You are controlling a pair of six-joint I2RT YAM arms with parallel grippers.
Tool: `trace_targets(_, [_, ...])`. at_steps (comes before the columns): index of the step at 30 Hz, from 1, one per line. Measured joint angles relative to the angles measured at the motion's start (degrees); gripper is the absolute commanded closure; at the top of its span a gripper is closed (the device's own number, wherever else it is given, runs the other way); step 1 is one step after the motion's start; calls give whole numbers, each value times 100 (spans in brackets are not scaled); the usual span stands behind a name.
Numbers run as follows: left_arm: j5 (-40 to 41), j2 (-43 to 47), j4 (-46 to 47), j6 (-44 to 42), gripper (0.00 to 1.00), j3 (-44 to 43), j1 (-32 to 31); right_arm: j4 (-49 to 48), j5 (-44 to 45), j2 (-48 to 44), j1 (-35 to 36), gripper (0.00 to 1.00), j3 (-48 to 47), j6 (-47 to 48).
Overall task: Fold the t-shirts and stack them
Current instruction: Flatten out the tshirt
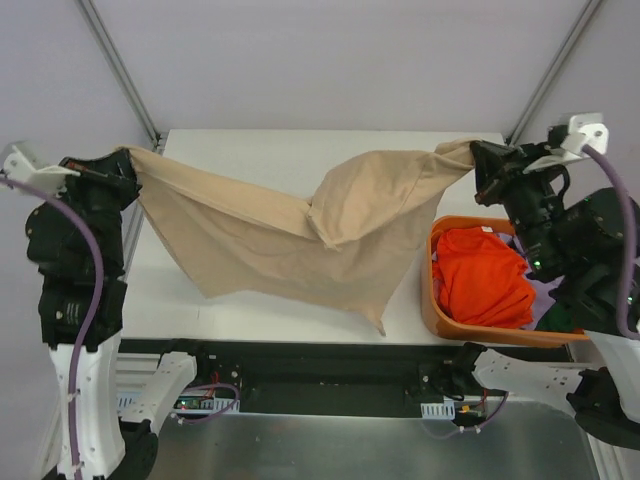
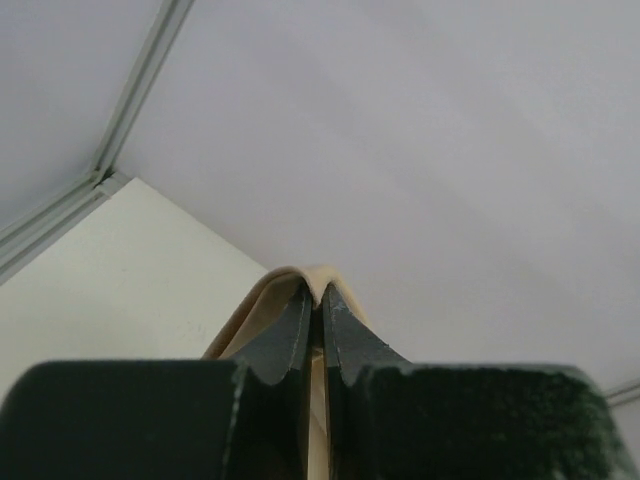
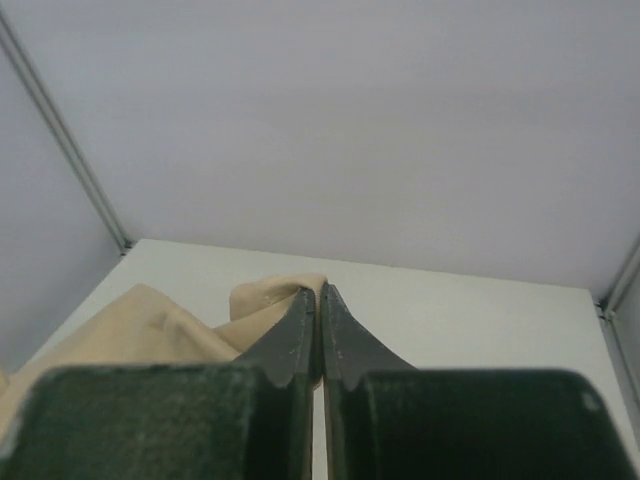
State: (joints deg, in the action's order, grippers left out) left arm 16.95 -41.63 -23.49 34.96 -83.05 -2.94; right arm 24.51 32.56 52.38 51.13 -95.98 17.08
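The tan t-shirt [image 1: 300,235] hangs stretched in the air between my two grippers, above the white table [image 1: 290,150]. Its lower edge sags toward the table's front, with a point hanging at the front right. My left gripper [image 1: 128,160] is shut on its left corner; the cloth shows over the tips in the left wrist view [image 2: 315,278]. My right gripper [image 1: 478,158] is shut on its right corner, and cloth shows at the fingertips in the right wrist view [image 3: 265,298]. A bright orange t-shirt [image 1: 485,280] and a lavender one [image 1: 548,298] lie in the basket.
An orange plastic basket [image 1: 432,305] stands at the table's right front, under my right arm. Metal frame posts [image 1: 120,70] rise at the back corners. The arm bases and cabling sit along the near edge.
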Motion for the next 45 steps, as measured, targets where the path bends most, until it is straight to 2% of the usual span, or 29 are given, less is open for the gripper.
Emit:
trace_targets(3, [208, -501, -59, -144, 100, 4, 2, -68, 378, 199, -87, 100, 195, 151])
trace_targets(6, [466, -1255, -175, -289, 100, -9, 7, -63, 461, 592, -466, 100, 382, 210])
trace_targets(10, [496, -2614, -496, -511, 100, -566, 140, -28, -20, 1423, -1443, 99, 367, 138])
trace_targets(13, [173, -3869, -1051, -697, 100, -1937, 424, 243, -570, 2166, -2020, 100, -122, 48])
trace_targets(18, [-96, -5348, -1641, -914, 100, -4992, 763, 662, -1596, 3427, -2557, 100, -2087, -125])
trace_targets(20, [-105, -5410, -1641, -977, 100, -5534, 859, 730, -1779, 3654, -2583, 99, -2815, -144])
trace_targets(22, [-87, -5149, -1624, -1071, 100, -5611, 949, 693, -1908, 3611, -2581, 100, -3193, -146])
trace_targets(24, [-15, -4675, -1517, -1145, 100, -5158, 999, 516, -1998, 3224, -2570, 100, -2935, -173])
trace_targets(26, [55, -3978, -1366, -1163, 100, -4159, 1019, 138, -2002, 2538, -2579, 100, -1941, -278])
trace_targets(28, [214, -3300, -1213, -1084, 100, -2896, 1019, -116, -1991, 1644, -2579, 97, -417, -490])
trace_targets(29, [356, -2865, -1060, -903, 100, -1967, 1019, -219, -1982, 1228, -2579, 95, 367, -636])
trace_targets(30, [444, -2594, -1060, -761, 97, -1346, 1016, -308, -1978, 870, -2577, 91, 1126, -802])
trace_targets(31, [577, -2251, -994, -481, 94, -356, 1019, -358, -1969, 581, -2566, 84, 1827, -990])
trace_targets(32, [640, -2083, -986, -323, 80, 280, 1019, -378, -1967, 380, -2546, 78, 2439, -1163])
trace_targets(33, [726, -1950, -1014, -122, 45, 1005, 1032, -385, -1976, 214, -2520, 69, 3003, -1309])
trace_targets(34, [793, -1917, -1058, 31, 2, 1622, 1047, -321, -1980, 114, -2481, 56, 3543, -1447])
trace_targets(37, [951, -2020, -1274, 385, 1, 2944, 1051, 109, -2050, 61, -2369, 29, 4413, -1683])
trace_targets(40, [1045, -1939, -1655, 643, 1, 3324, 1056, 444, -2111, -55, -2310, 3, 4413, -1617])
trace_targets(45, [852, -1628, -1547, 754, 1, 3047, 1056, 614, -2216, -37, -2186, 4, 3589, -1423])
